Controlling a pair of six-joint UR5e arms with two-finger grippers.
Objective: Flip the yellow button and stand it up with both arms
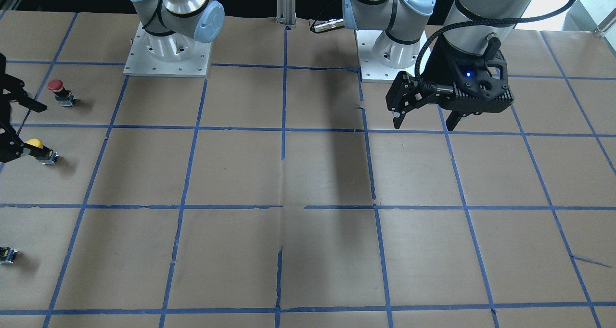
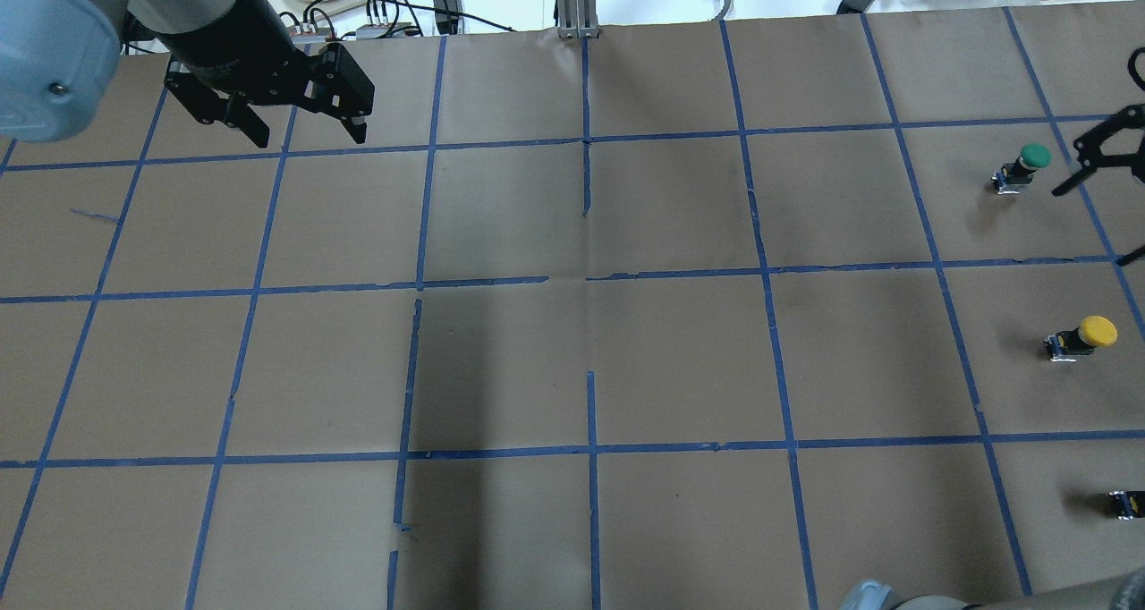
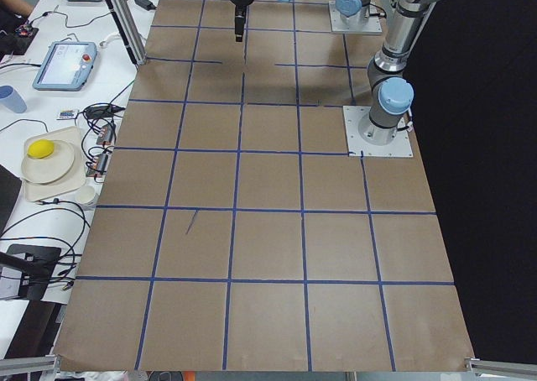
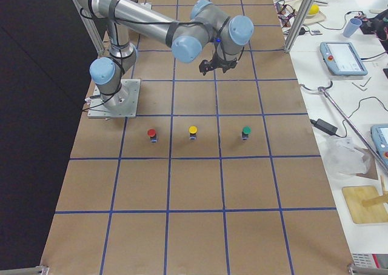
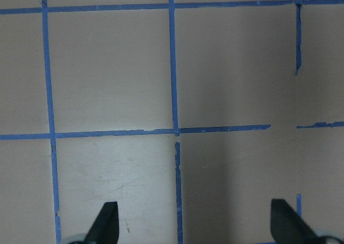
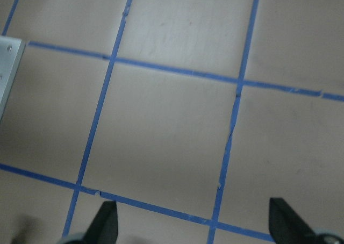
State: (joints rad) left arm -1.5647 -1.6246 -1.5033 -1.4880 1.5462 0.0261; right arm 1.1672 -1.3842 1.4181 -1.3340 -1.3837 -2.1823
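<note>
Yellow, round and domed, the cap of the yellow button [image 4: 193, 130] tops a black-grey blocky body with a pale foot, and the button appears to stand cap-up. It sits near the right edge of the tabletop [image 2: 680, 360], about midway along that edge. It is in a row between a red button [image 4: 151, 133] on the robot's side and a green button [image 4: 245, 131] on the far side, apart from both. Brown paper gridded with blue tape covers the tabletop.

The right gripper [image 6: 192, 212] hangs high over the tabletop, pointing down, farther from the right edge than the row and touching none of the buttons. Its fingers [image 6: 106, 222] are spread wide with nothing between them. The left gripper [image 1: 424, 125] hangs over the left half on a bent arm, pointing down, its fingers [image 5: 106, 225] wide apart and empty.
</note>
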